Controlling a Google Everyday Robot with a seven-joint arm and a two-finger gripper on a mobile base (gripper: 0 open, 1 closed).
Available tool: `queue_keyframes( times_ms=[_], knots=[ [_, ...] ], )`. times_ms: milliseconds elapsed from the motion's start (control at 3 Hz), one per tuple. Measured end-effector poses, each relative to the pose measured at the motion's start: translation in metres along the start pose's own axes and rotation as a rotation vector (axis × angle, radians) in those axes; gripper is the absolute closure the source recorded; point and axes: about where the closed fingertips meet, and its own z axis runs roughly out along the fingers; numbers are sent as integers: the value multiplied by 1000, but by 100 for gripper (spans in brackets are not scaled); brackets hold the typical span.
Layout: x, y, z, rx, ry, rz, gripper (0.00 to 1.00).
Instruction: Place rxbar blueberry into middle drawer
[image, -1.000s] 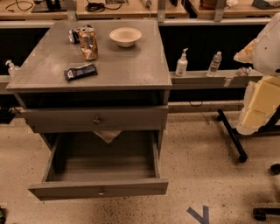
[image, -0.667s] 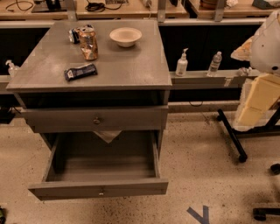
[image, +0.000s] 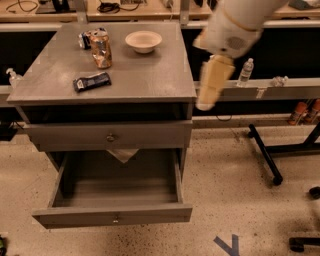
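Observation:
The rxbar blueberry, a dark flat bar, lies on the front left of the grey cabinet top. The middle drawer stands pulled open at the bottom, and nothing shows inside it. The arm's white and cream end with my gripper hangs blurred at the cabinet's right edge. It is above drawer height and well to the right of the bar.
A crushed coppery can and a pale bowl stand at the back of the top. The drawer above is closed. Bottles stand on a shelf to the right. A black chair base lies on the floor to the right.
The arm has swung in from the right edge of the view toward the cabinet's right side. The bar, the can, the bowl and the open drawer have not moved.

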Motion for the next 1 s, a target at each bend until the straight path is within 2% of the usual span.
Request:
queue_keyframes(
  times_ms=[333, 667, 1000],
  knots=[
    [-72, -46, 69, -55, -5, -115, 0],
    [-123, -74, 127, -94, 60, -207, 0],
    [-175, -92, 178, -116, 146, -308, 0]
  ],
)
